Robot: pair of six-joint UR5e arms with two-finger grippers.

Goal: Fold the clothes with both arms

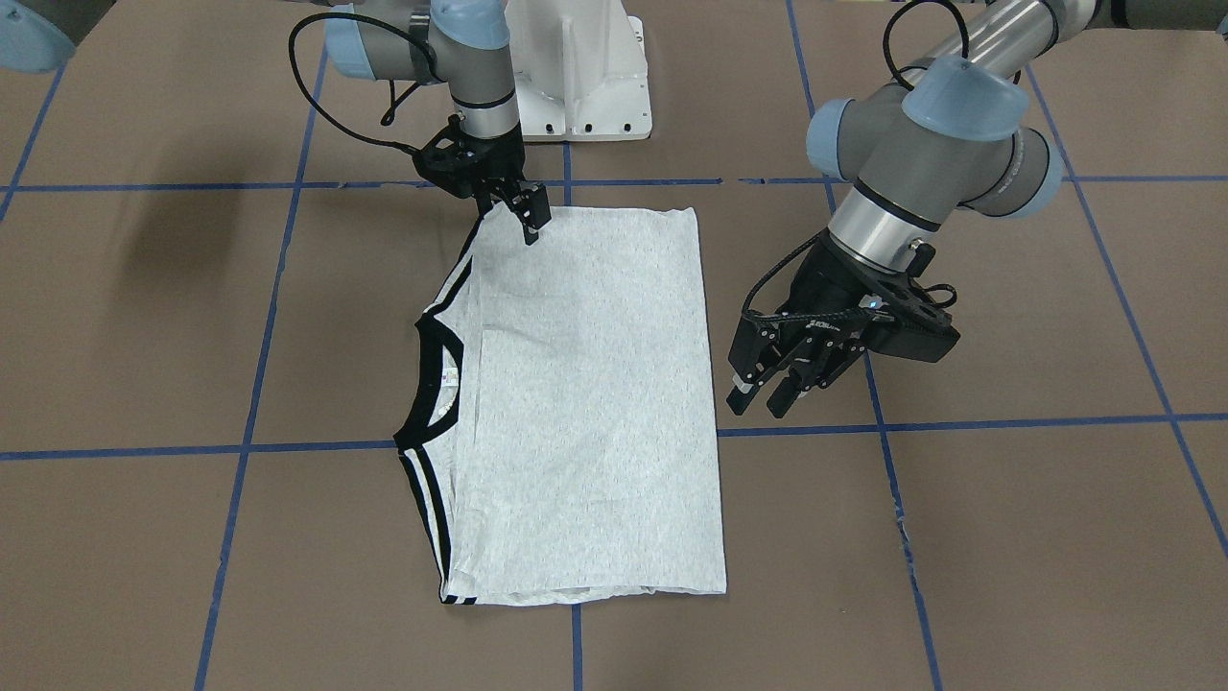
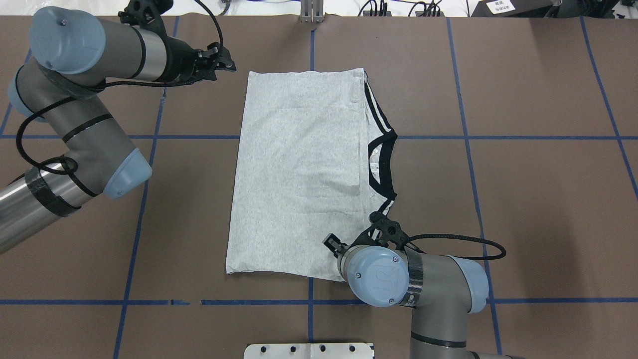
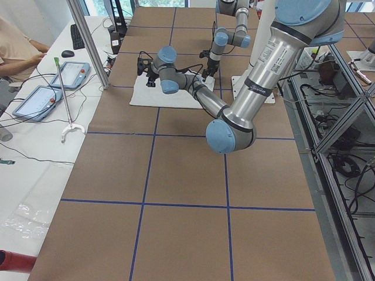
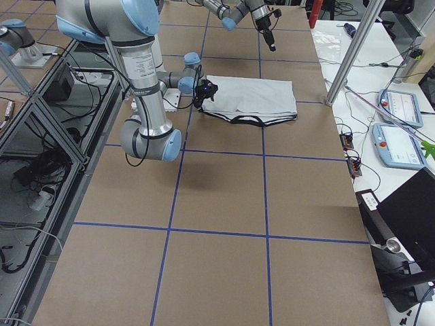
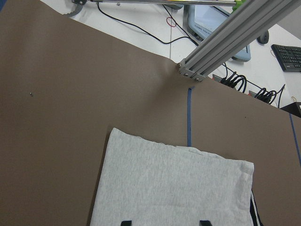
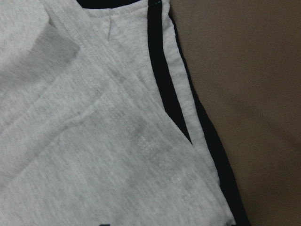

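the t-shirt (image 1: 595, 384) lies flat on the table (image 1: 1007, 537), already folded into a plain grey oblong. its collar (image 1: 427, 384) is on the right claw's side and its hem edge on the left claw's side.

the right claw (image 1: 530, 226) points down onto the corner below it, beside the striped shoulder trim (image 6: 162, 89). it is parted and not yet pinching cloth.

the left claw (image 1: 760, 398) hangs off the cloth, apart from the hem edge. its fingers are spread about halfway and it is empty.

expect the shirt to be light, limp and thin. it will likely sag, stretch and drag across the paper rather than hold a shape. i would take it at corners or along a seamed edge and pinch every layer together. the corner under the right claw looks sound. for the left claw, the hem corner on the same short side seems the natural match.

- the print is out of sight.
- from overhead, the right arm's wrist covers its claw and that corner.
- you cannot count the layers inside the fold.
- the left wrist view shows only two finger ends at its lower edge.
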